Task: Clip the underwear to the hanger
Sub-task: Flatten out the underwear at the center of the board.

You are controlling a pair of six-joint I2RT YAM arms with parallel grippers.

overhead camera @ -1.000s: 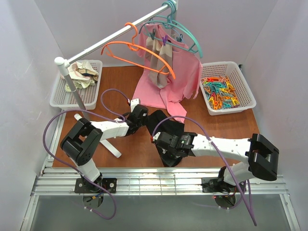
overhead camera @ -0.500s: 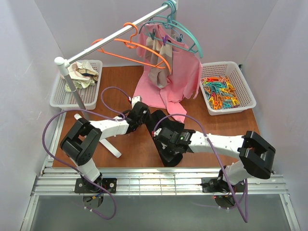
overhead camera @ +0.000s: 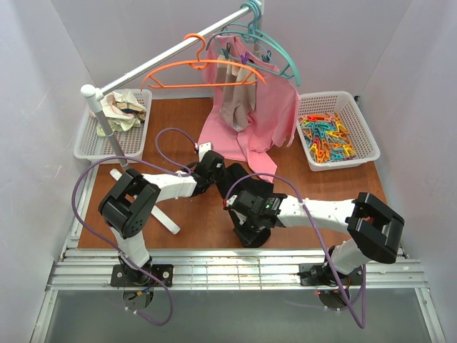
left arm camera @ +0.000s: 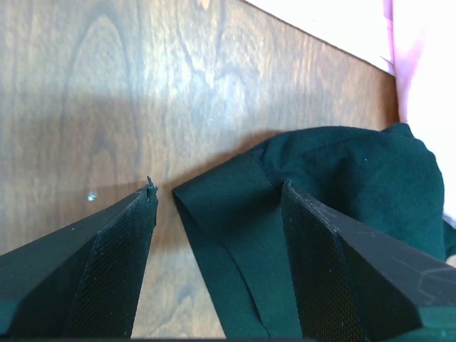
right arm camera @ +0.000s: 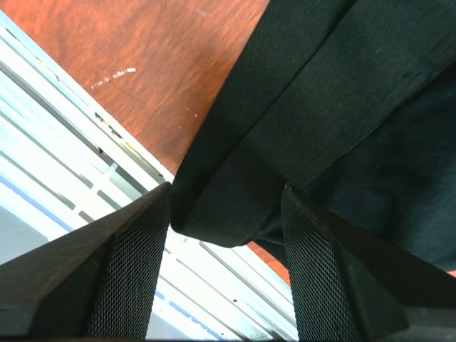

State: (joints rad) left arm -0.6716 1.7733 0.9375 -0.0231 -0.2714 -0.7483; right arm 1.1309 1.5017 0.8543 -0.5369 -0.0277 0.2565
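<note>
The black underwear (overhead camera: 234, 180) lies crumpled on the wooden table (overhead camera: 178, 136) between my two arms. My left gripper (overhead camera: 216, 171) is open at its left end; in the left wrist view a flat black band of the underwear (left arm camera: 235, 235) lies between the open fingers of my left gripper (left arm camera: 217, 196), not pinched. My right gripper (overhead camera: 248, 220) is open over the near end. In the right wrist view of my right gripper (right arm camera: 226, 196), a folded edge of the underwear (right arm camera: 320, 92) hangs between the fingers above the table's front rails. The orange hanger (overhead camera: 203, 71) hangs on the rail (overhead camera: 161, 63), bare.
A pink shirt (overhead camera: 253, 118) and a beige-striped cloth (overhead camera: 234, 100) hang from teal hangers (overhead camera: 275, 51) at the back. A white basket of coloured clips (overhead camera: 334, 132) stands at the right, another basket with cloth (overhead camera: 114, 121) at the left. The rail's stand foot (overhead camera: 161, 214) lies near my left arm.
Both grippers have opened; the right one was shut a second ago. The right arm shifted slightly left. The orange hanger has swung round on the rail.
</note>
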